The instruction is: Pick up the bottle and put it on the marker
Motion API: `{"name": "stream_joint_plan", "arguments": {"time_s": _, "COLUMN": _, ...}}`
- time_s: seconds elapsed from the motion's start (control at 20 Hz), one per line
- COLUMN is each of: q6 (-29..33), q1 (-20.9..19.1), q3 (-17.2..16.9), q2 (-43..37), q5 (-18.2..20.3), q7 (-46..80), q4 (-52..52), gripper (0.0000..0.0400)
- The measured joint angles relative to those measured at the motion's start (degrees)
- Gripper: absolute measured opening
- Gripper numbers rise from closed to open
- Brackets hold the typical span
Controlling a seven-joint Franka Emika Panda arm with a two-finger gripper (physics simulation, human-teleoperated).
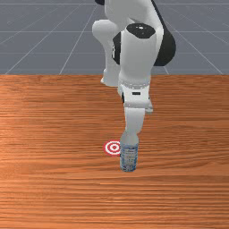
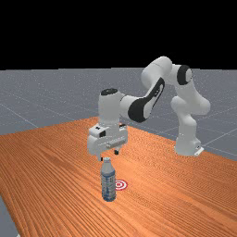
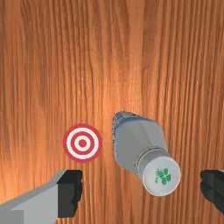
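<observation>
In the far view the gripper hangs with its two fingertips apart, right above the cap of the bottle. The bottle, with clear shoulders and a blue-white label, stands upright on the wood. Beside it lies the flat red-and-white ringed marker. From the front, the bottle overlaps the right edge of the marker. In the wrist view the open gripper has the white cap of the bottle between its wide-set fingers, touching neither; the marker lies nearer one finger's side.
The wooden table stretches around the bottle and marker. The arm's base stands on the table at the far view's right, and the forearm reaches above the wood from there.
</observation>
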Motion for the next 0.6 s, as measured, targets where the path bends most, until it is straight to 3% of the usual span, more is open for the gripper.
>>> {"name": "stream_joint_plan", "arguments": {"time_s": 0.6, "q6": 1.0, "q1": 0.0, "q3": 0.0, "q2": 2.4, "q5": 0.0, "q7": 0.0, "q4": 0.3, "gripper": 0.0400}}
